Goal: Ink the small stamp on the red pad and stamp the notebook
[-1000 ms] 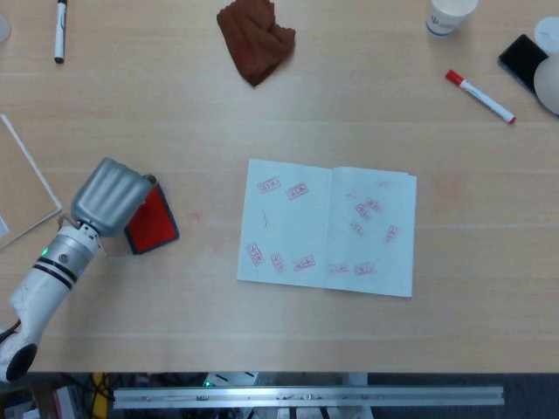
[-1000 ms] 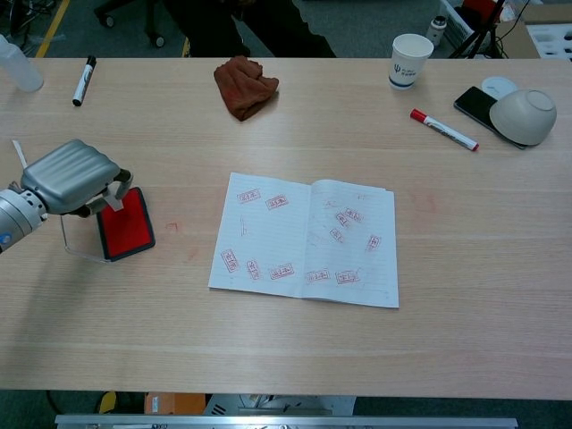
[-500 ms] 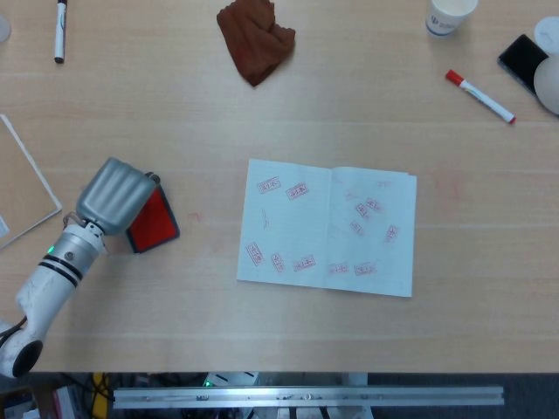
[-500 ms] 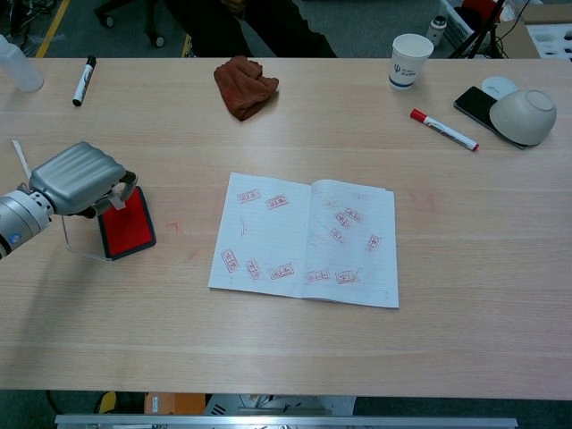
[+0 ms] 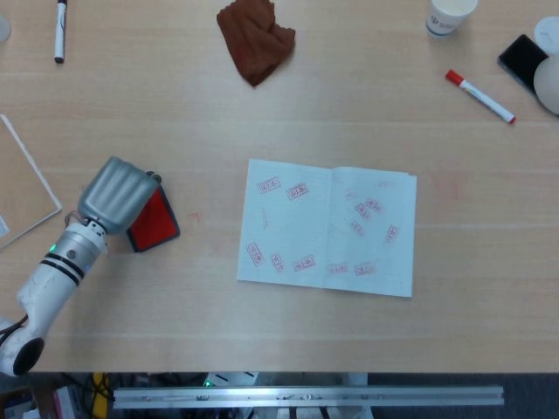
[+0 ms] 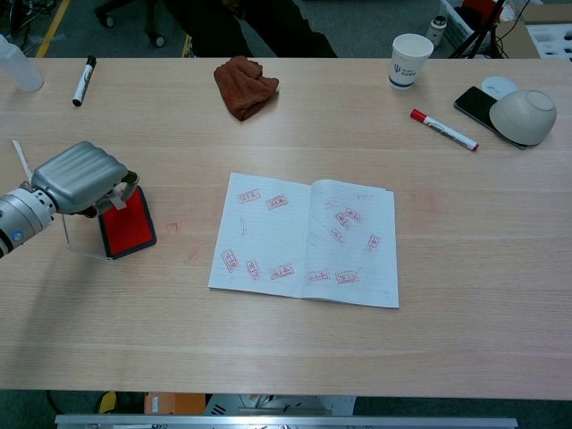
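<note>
The red ink pad (image 5: 157,221) (image 6: 128,224) lies at the table's left. My left hand (image 5: 114,193) (image 6: 79,175) is down at its left edge with its fingers curled down. A small pale piece, which looks like the small stamp (image 6: 114,197), shows under those fingers, right at the pad; I cannot tell if it touches the ink. The open notebook (image 5: 327,229) (image 6: 304,239) lies in the middle, with several red stamp prints on both pages. No view shows my right hand.
A brown cloth (image 6: 245,85) and a black marker (image 6: 83,80) lie at the back left. At the back right are a paper cup (image 6: 410,60), a red marker (image 6: 444,130), a phone (image 6: 472,102) and an upturned bowl (image 6: 523,116). A flat board (image 5: 22,196) lies left of the pad.
My left hand has crept a little to the right, further over the ink pad. The notebook and the other objects have stayed put.
</note>
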### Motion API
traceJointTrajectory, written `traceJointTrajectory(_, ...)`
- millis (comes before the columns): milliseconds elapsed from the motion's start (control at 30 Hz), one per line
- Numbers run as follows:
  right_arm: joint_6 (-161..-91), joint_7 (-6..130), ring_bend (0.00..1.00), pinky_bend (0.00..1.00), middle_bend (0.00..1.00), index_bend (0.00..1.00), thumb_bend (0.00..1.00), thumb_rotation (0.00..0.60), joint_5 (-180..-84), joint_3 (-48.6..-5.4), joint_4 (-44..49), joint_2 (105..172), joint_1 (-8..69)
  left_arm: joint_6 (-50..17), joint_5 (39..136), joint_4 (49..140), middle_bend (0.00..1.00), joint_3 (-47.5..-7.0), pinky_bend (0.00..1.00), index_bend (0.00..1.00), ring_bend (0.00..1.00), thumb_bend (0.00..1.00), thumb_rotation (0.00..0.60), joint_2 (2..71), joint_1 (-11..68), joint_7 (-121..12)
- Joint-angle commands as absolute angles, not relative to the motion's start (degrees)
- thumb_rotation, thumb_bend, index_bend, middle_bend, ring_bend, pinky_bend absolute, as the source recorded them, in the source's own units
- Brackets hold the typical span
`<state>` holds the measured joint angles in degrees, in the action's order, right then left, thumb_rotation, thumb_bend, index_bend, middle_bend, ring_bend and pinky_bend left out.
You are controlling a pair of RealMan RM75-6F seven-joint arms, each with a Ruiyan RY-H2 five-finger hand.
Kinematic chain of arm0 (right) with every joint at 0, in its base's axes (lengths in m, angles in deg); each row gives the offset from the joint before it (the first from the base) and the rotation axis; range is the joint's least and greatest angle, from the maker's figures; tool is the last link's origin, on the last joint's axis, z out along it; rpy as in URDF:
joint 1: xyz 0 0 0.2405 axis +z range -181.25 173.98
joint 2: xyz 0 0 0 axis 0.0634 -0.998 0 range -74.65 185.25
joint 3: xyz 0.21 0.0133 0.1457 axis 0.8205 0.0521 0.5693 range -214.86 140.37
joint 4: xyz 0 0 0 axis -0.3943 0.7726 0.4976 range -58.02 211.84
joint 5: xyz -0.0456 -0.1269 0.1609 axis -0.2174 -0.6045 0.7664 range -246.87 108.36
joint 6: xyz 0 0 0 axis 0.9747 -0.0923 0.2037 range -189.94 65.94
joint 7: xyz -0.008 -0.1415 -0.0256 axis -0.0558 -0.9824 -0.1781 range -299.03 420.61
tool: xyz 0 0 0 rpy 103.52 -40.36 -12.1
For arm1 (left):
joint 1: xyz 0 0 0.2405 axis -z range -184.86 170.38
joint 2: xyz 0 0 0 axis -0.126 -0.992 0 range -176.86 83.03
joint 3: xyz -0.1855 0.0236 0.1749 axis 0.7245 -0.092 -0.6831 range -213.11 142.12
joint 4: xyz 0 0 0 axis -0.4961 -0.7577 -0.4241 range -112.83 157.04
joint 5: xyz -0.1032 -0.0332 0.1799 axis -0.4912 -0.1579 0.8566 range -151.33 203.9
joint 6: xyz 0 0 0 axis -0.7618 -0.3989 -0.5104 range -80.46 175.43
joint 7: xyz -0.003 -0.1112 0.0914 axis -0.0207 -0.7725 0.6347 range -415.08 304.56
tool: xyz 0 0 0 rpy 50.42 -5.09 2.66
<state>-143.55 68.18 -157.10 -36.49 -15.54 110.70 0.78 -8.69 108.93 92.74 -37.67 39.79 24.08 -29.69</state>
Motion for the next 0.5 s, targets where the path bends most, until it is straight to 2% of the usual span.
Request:
traceJointTrajectory(33, -143.62, 68.28, 0.23, 0.35, 0.33, 0.35, 0.29, 0.6, -157.21, -36.5, -15.44, 110.74, 0.77, -9.07, 109.04, 93.95, 0.98, -37.43, 1.0, 0.57, 1.0, 0.34, 0.6, 38.91, 24.18, -29.51)
traceJointTrajectory(500, -143.58, 69.74, 0.23, 0.35, 0.33, 0.35, 0.29, 0.6, -157.47, -36.55, -14.03, 111.4, 0.79, -11.22, 110.97, 108.02, 0.98, -36.29, 1.0, 0.57, 1.0, 0.34, 0.6, 33.76, 25.46, -25.82)
